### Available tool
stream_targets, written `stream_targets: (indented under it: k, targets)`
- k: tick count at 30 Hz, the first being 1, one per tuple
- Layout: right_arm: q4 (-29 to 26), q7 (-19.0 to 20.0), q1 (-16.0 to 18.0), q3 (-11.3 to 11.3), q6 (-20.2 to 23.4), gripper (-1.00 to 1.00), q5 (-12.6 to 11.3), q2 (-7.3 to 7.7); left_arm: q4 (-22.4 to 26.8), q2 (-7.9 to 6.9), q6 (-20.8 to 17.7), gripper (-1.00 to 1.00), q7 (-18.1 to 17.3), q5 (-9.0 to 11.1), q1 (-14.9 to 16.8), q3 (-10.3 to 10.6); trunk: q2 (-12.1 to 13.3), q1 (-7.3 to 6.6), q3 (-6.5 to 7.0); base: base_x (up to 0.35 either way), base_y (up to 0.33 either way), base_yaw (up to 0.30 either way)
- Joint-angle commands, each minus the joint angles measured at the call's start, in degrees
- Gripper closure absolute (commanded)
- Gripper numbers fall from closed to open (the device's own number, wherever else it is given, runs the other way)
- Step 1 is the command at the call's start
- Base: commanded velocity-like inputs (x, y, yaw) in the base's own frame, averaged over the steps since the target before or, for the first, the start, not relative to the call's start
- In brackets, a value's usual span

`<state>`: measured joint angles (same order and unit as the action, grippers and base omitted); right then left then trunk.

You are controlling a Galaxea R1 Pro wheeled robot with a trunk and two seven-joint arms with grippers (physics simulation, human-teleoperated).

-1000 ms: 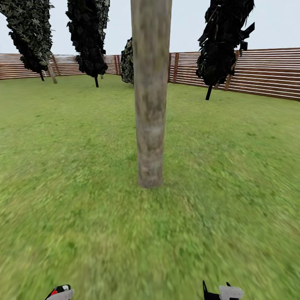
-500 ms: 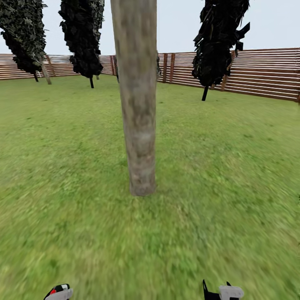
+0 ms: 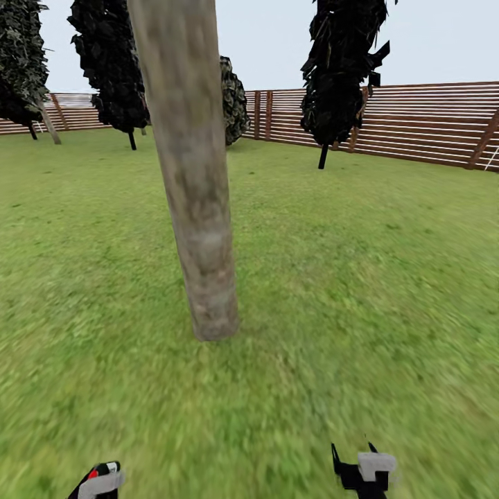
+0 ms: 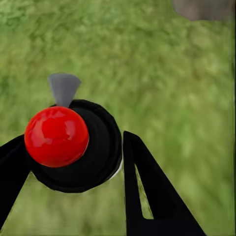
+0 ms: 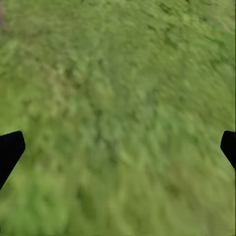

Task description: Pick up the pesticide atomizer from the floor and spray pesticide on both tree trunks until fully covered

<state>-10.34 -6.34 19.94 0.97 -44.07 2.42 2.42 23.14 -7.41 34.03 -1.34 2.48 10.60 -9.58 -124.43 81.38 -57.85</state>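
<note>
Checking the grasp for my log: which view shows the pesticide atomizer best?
The left wrist view: the pesticide atomizer, red ball on a black round top, sits between the left gripper fingers. The head view catches just a red-and-black sliver at the bottom edge.

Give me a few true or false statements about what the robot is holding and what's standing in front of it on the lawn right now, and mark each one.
1. The left pincer grips a black atomizer with a round red cap. True.
2. The right pincer holds a spray bottle. False: its fingers are spread wide with only the blurry green grass between them.
3. A thick, mottled grey-brown tree trunk rises from the lawn ahead of the robot. True.
4. A stone wall rings the garden. False: it is a brown horizontal-slat wooden fence.
5. The dark-leaved trees stand nearer the robot than the trunk. False: they stand farther back, by the fence.
</note>
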Motion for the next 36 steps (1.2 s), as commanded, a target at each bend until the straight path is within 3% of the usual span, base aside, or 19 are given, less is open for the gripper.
stream_targets:
  k: [1,2,4,5,6,8,9,10,12,13,14,17,21,27,28,34,36]
  targets:
    - [-2.3,-0.4,0.0,0.7,0.3,-1.0,1.5,0.02,1.0,-0.28,0.0,1.0,-0.8,-0.2,0.1,0.0,0.0,0.0,-0.05,0.026,-0.015,-0.003]
    - [-3.4,-0.4,0.0,1.1,0.6,-1.0,2.2,0.02,1.6,-0.41,0.0,1.0,-1.3,-0.5,0.1,0.0,0.0,0.0,-0.05,0.021,-0.012,-0.002]
    - [-8.5,0.2,0.0,3.4,4.7,-1.0,7.8,0.03,5.1,-1.08,-1.3,1.0,-5.0,-3.7,0.1,0.1,0.0,0.0,-0.05,0.009,-0.005,-0.001]
    - [-9.5,0.5,0.0,3.8,6.0,-1.0,9.1,0.04,5.8,-1.33,-1.8,1.0,-5.9,-4.6,0.1,0.0,0.0,0.0,-0.05,0.004,-0.002,0.0]
    - [-13.5,3.1,0.0,4.9,11.8,-1.0,14.6,0.04,8.5,-2.76,-5.3,1.0,-10.5,-8.7,0.3,0.0,0.0,0.0,-0.05,0.002,-0.001,0.0]
    - [-17.5,8.4,0.0,5.4,17.5,-1.0,19.0,0.0,10.8,-4.14,-9.7,1.0,-16.6,-12.9,1.7,0.0,0.0,0.0,-0.05,0.001,0.0,0.0]
    - [-18.5,10.1,0.0,5.5,18.8,-1.0,19.9,-0.01,11.2,-4.43,-10.8,1.0,-18.5,-13.9,2.1,0.0,0.0,0.0,-0.05,0.0,0.0,0.0]
    - [-21.0,16.0,0.4,5.6,22.4,-1.0,21.6,-0.03,12.1,-5.09,-13.5,1.0,-24.5,-16.4,3.8,0.0,0.0,0.0,-0.05,0.0,0.0,0.0]
    - [-23.5,22.1,1.1,5.6,25.3,-1.0,22.6,-0.04,12.5,-5.67,-15.4,1.0,-30.6,-18.6,5.8,0.0,0.0,0.0,-0.05,0.0,0.0,0.0]
    - [-25.8,27.6,2.0,5.7,27.9,-1.0,23.1,-0.04,12.7,-6.31,-16.5,1.0,-35.9,-21.0,7.7,0.0,0.0,0.0,-0.05,0.0,0.0,0.0]
    - [-27.2,31.0,2.7,5.7,29.3,-1.0,23.5,-0.05,12.7,-6.71,-17.1,1.0,-39.0,-22.7,8.8,0.0,0.0,0.0,-0.05,0.0,0.0,0.0]
    - [-30.6,40.0,4.6,5.8,32.5,-1.0,25.2,-0.05,12.8,-7.21,-18.2,1.0,-45.9,-28.4,11.7,0.0,0.0,0.0,-0.05,0.0,0.0,0.0]
    - [-32.9,47.8,7.7,5.8,34.0,-1.0,27.7,-0.32,12.9,-7.02,-19.6,1.0,-50.3,-34.7,14.1,-0.1,0.0,0.0,-0.05,0.0,0.0,0.0]
    - [-33.2,50.7,9.3,6.0,34.3,-1.0,28.5,-1.34,13.1,-6.17,-21.9,1.0,-52.8,-38.8,15.2,0.1,0.0,0.0,-0.05,0.0,0.0,0.0]
    - [-33.2,51.3,9.4,6.0,34.3,1.0,28.6,-1.54,13.1,-5.87,-21.9,1.0,-53.0,-39.3,15.2,0.1,0.0,0.0,-0.05,0.0,0.0,0.0]
    - [-33.3,52.8,9.7,6.1,34.3,1.0,28.6,-3.44,13.2,-4.06,-22.8,1.0,-53.3,-43.7,15.5,0.1,0.0,0.0,-0.05,0.0,0.0,0.0]
    - [-33.3,52.9,9.7,7.2,34.3,1.0,28.6,-4.01,13.2,-3.26,-23.2,1.0,-53.4,-44.8,15.5,0.1,0.0,0.0,-0.05,0.0,0.0,0.0]
